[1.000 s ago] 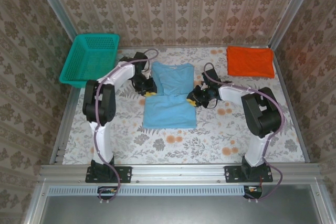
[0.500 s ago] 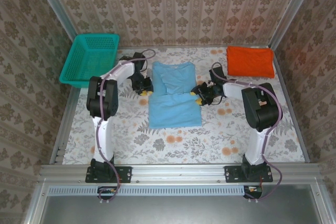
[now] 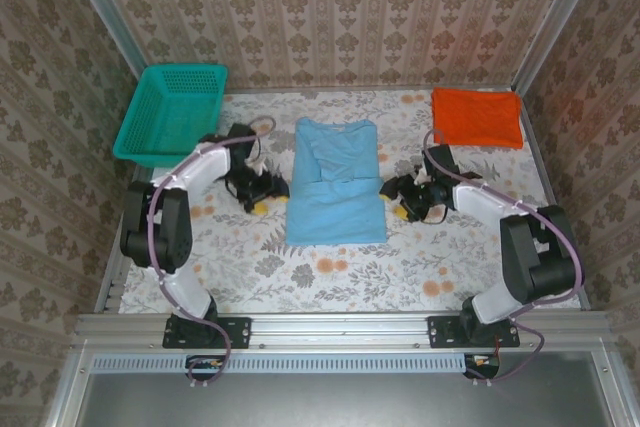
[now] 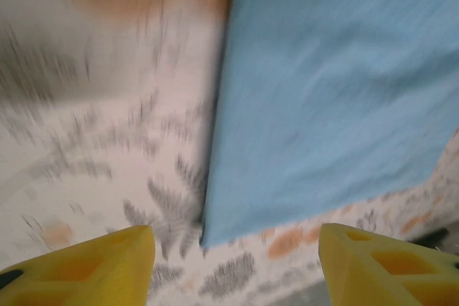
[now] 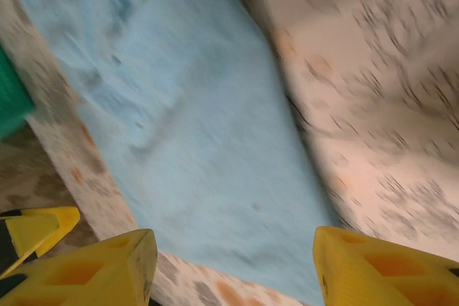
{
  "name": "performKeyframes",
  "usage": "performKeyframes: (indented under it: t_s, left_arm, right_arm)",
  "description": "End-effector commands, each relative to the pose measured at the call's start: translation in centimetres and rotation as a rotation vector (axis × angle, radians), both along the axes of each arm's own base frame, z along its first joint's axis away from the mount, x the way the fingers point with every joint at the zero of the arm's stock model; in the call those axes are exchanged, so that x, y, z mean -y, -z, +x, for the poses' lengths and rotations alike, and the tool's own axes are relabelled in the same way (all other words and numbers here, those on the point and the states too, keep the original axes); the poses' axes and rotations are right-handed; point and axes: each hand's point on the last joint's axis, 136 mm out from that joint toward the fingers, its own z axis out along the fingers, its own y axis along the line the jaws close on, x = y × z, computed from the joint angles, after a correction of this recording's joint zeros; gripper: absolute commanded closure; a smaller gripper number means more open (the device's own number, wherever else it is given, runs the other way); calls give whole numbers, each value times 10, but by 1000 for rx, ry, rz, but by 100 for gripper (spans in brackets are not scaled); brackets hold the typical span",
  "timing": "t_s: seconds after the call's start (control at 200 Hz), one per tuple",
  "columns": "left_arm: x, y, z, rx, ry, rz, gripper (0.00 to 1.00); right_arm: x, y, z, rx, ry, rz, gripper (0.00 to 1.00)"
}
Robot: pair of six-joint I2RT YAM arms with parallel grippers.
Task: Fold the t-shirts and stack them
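From above, the light blue cloth t-shirt (image 3: pixel 337 182) lies flat in the middle of the floral-patterned bench (image 3: pixel 330 272), sides turned in so it forms a long narrow panel. The plain bright orange t-shirt (image 3: pixel 477 117) sits folded at the far right corner, well apart from it, and the teal plastic mesh basket (image 3: pixel 172 112) stands at the far left. The left fingers (image 3: pixel 259 206) sit just beside the panel's left edge and the right fingers (image 3: pixel 402 211) just beside its right edge. Neither pair touches cloth.

In the left wrist view, the left fingers (image 4: pixel 93 266) are spread wide with nothing between them, and the blue shirt's (image 4: pixel 323 91) near corner lies just ahead on the bench (image 4: pixel 107 141).

In the right wrist view, the right fingers (image 5: pixel 387 266) are likewise released and empty over the blue shirt's (image 5: pixel 193 127) edge. The picture is blurred.

The likely risk is the next pinch. If a finger catches just the top layer, the tucked side would peel open. If the 2 arms lift unevenly, the panel would skew or drag along the bench. Carrying it to the orange shirt could also loosen the fold.
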Motion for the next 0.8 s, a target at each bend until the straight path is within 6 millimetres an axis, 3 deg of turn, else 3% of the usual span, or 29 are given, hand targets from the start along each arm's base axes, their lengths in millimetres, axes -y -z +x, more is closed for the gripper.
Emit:
performKeyframes:
  t_s: [0.0,0.13,0.265,0.475,0.795]
  left_arm:
    - [14,6,-34,-150,-85,-124,41]
    - [19,21,-51,-230,-154,-174,49]
    - [19,29,-61,-269,-160,-148,51]
    - [25,39,-56,-296,-186,-166,59]
    - [29,52,-52,-330,-192,-165,84]
  right_arm:
    - [3,21,-49,-102,-103,-47,40]
    - [-5,29,-65,-120,-137,-41,45]
    - [-16,29,-71,-116,-182,-56,50]
    - [-19,35,-70,-126,-183,-74,56]
    - [-18,35,-57,-97,-149,-91,69]
